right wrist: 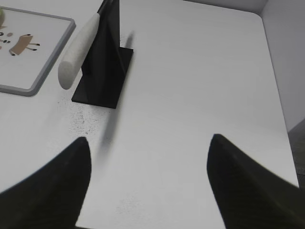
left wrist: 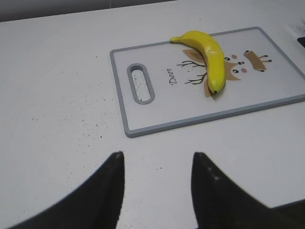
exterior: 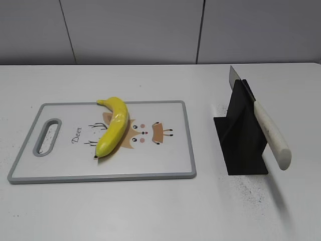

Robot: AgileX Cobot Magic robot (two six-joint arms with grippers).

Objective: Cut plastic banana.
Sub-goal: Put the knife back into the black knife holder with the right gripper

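The glossy yellow plastic banana (exterior: 114, 127) lies aslant on the white cutting board (exterior: 165, 155), across its deer picture; it also shows in the left wrist view (left wrist: 209, 55) on the board (left wrist: 157, 117). A knife with a white handle (exterior: 272, 135) rests in a black stand (exterior: 241, 135) to the right of the board, and shows in the right wrist view (right wrist: 78, 45). My left gripper (left wrist: 157, 157) is open and empty above bare table, short of the board. My right gripper (right wrist: 148, 140) is open and empty, short of the stand. Neither arm shows in the exterior view.
The board has a grey rim and a handle slot (exterior: 47, 136) at its left end. The black stand (right wrist: 102, 67) has a flat base. A grey wall (exterior: 150, 30) runs behind the table. The table's right edge (right wrist: 279, 95) is near the right gripper.
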